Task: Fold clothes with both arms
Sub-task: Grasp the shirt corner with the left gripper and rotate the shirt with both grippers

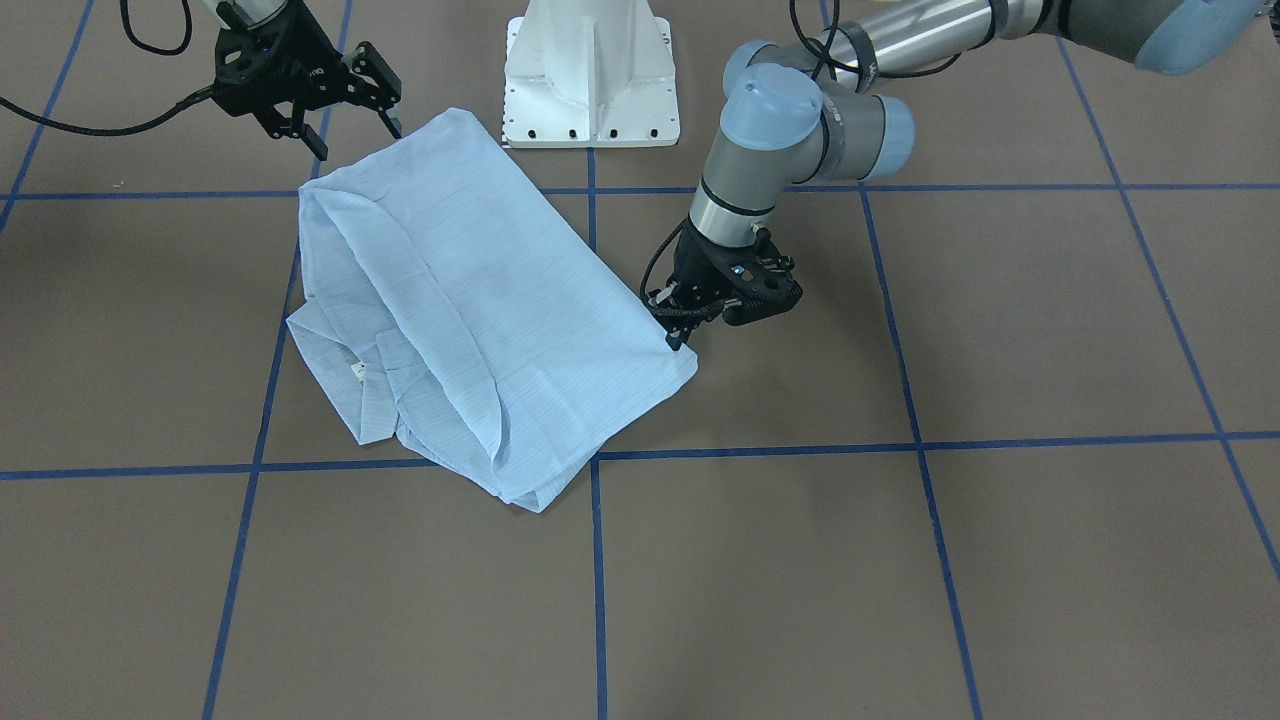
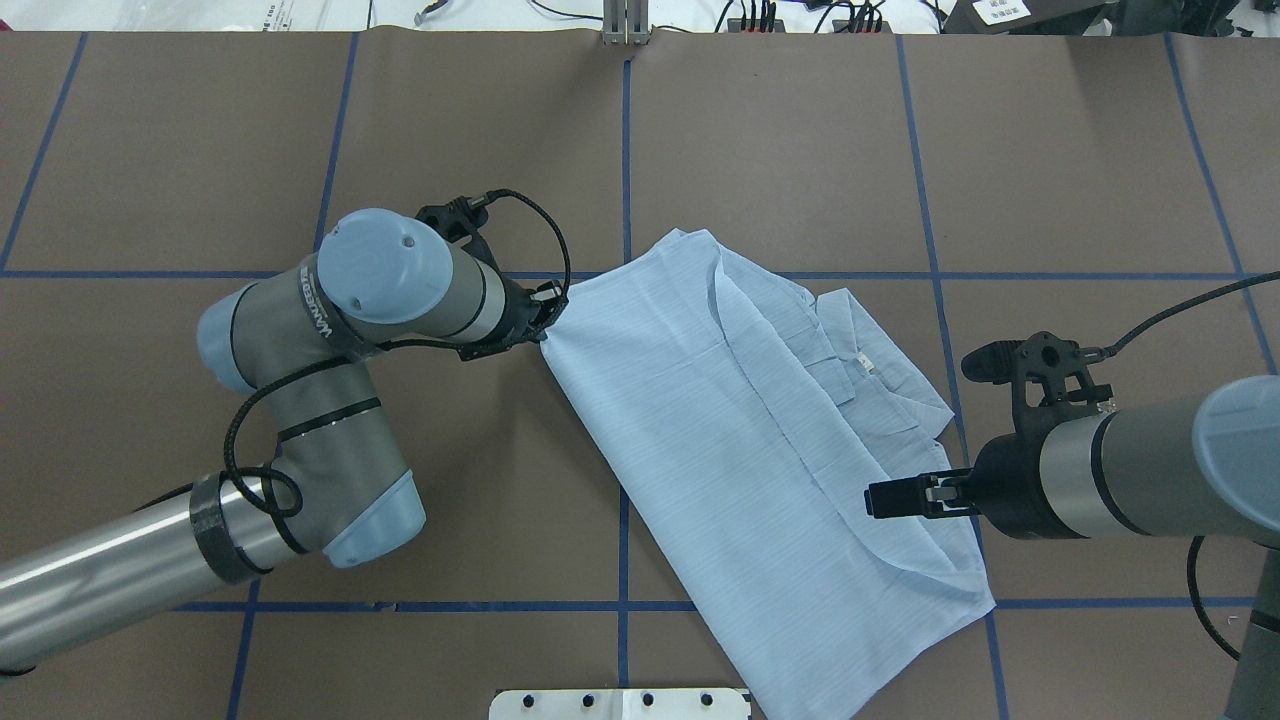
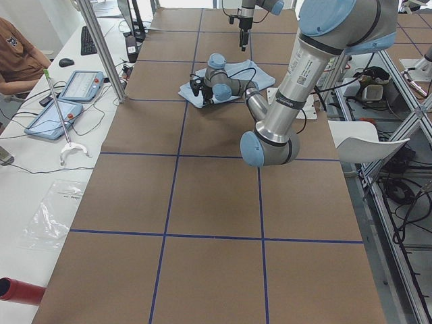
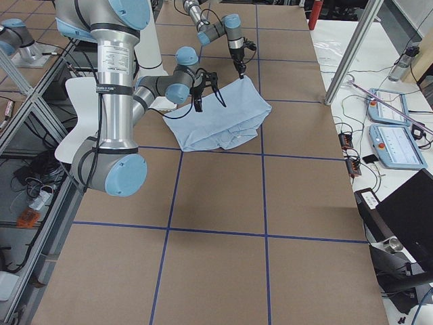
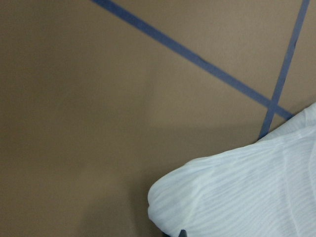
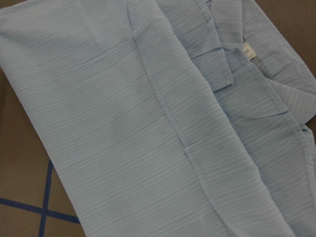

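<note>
The pale blue striped shirt (image 1: 470,300) lies folded into a long rectangle on the brown table, with its collar and a white label at one side (image 2: 865,365). My left gripper (image 1: 680,335) is low at the shirt's corner, with its fingers closed on the fabric edge (image 2: 548,318). The left wrist view shows that corner bulging up (image 5: 237,192). My right gripper (image 1: 355,130) is open and empty. It hangs above the shirt's opposite end (image 2: 885,498) without touching it. The right wrist view shows mostly the shirt (image 6: 123,123) from above.
The white pedestal base (image 1: 590,80) stands just behind the shirt. Blue tape lines (image 1: 930,440) divide the brown table into squares. A side table with tablets (image 3: 67,94) and a seated person (image 3: 17,47) are beyond the table's far edge.
</note>
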Robot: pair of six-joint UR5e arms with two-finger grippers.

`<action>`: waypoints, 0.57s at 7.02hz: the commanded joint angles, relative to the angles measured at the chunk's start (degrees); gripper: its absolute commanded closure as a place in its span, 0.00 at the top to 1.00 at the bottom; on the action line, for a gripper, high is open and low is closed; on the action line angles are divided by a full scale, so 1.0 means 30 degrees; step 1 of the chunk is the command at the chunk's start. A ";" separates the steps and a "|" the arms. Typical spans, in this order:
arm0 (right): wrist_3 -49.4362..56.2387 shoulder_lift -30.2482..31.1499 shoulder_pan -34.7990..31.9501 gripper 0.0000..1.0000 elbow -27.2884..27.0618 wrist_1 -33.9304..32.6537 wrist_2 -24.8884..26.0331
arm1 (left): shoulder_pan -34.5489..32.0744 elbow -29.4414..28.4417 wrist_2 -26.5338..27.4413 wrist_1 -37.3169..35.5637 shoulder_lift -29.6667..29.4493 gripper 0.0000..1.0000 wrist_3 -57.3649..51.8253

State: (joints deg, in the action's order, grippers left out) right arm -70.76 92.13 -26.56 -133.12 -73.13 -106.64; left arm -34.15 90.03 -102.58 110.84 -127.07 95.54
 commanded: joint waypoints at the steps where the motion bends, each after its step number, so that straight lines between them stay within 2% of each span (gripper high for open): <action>1: 0.0003 -0.0645 -0.0637 1.00 0.0629 0.0000 0.0040 | -0.2229 -0.4875 0.0062 0.1592 -0.2893 0.00 -0.1839; 2: 0.0003 -0.1376 -0.0785 1.00 0.1243 0.0000 0.0069 | -0.2789 -0.8180 0.0178 0.4333 -0.4183 0.00 -0.2514; 3: 0.0003 -0.1935 -0.0786 1.00 0.1655 0.0000 0.0069 | -0.3114 -1.0243 0.0585 0.6680 -0.4718 0.00 -0.3043; 4: 0.0003 -0.2114 -0.0815 1.00 0.1746 0.0000 0.0098 | -0.3117 -1.1163 0.2040 0.8212 -0.4985 0.00 -0.3077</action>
State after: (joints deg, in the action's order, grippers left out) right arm -70.75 87.02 -28.85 -128.73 -73.13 -106.43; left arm -42.88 61.92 -100.14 128.84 -140.32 87.21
